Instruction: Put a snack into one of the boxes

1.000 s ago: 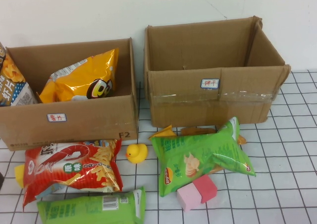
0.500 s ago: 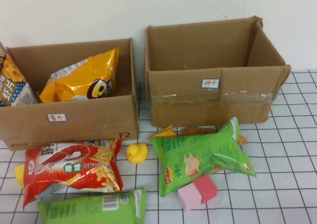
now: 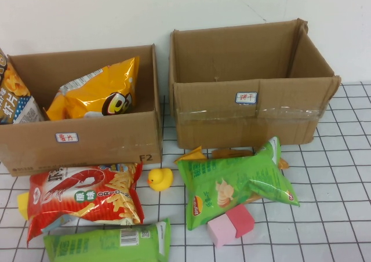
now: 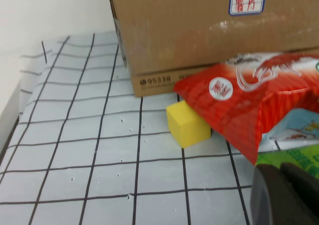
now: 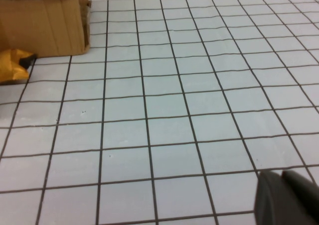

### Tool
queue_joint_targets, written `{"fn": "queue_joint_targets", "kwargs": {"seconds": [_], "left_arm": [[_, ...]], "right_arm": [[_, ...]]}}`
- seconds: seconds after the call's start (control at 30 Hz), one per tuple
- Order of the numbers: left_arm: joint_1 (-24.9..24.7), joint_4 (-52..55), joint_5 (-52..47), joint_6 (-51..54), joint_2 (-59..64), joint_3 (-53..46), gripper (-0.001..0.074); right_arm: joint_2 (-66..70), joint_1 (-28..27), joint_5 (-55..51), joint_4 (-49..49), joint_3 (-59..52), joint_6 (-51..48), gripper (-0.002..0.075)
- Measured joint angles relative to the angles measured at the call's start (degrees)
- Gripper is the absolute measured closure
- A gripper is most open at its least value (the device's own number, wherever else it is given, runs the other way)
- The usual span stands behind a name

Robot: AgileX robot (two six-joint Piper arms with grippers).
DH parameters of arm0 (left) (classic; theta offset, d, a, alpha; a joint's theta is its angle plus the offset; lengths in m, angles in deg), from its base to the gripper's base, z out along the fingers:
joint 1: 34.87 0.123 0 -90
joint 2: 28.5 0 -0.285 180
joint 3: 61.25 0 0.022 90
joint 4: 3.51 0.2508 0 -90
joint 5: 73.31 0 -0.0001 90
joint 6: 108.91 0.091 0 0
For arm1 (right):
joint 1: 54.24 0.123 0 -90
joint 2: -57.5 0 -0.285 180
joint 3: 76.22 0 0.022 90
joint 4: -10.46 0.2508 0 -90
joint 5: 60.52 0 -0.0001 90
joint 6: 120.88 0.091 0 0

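Although neither arm shows in the high view, each wrist camera catches a dark sliver of its own pincer: the left pincer (image 4: 286,195) hangs low over the worktop (image 3: 339,175) beside the red shrimp-stick bag (image 3: 87,196), and the right pincer (image 5: 289,197) hovers over bare grid squares well apart from the snacks. Both are closed.

The snack nearest my left arm is the front green bag; behind it is that red bag, lying propped on a blue packet just in front of the left cardboard box (image 3: 81,139), touching its front wall and partly covering a yellow foam block (image 4: 187,124). I judge it light, puffed with air, slick-skinned and crushable, with brittle contents. A squeeze on the belly would likely slip or break the sticks, so I would take a sealed end seam or a corner, where the film is flat and stiff.

The other green chip bag (image 3: 235,181) lies before the right cardboard box (image 3: 255,114) and should handle alike. A rubber duck (image 3: 160,178) sits between the two bags.
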Motion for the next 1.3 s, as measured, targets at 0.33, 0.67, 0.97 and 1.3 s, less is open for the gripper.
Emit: {"fn": "queue_joint_targets", "kwargs": {"seconds": [0.33, 0.67, 0.97, 1.3], "left_arm": [[0.0, -0.12, -0.61, 0.96, 0.0, 0.0, 0.0737], [0.0, -0.12, -0.61, 1.11, 0.0, 0.0, 0.0737], [0.0, -0.12, -0.95, 1.11, 0.0, 0.1, 0.0737], [0.0, -0.12, -0.95, 1.11, 0.0, 0.1, 0.0737]], "right_arm": [[0.0, 0.0, 0.01, 0.0, 0.0, 0.0, 0.0727], [0.0, 0.0, 0.01, 0.0, 0.0, 0.0, 0.0727], [0.0, 0.0, 0.01, 0.0, 0.0, 0.0, 0.0727], [0.0, 0.0, -0.03, 0.0, 0.0, 0.0, 0.0727]]}}
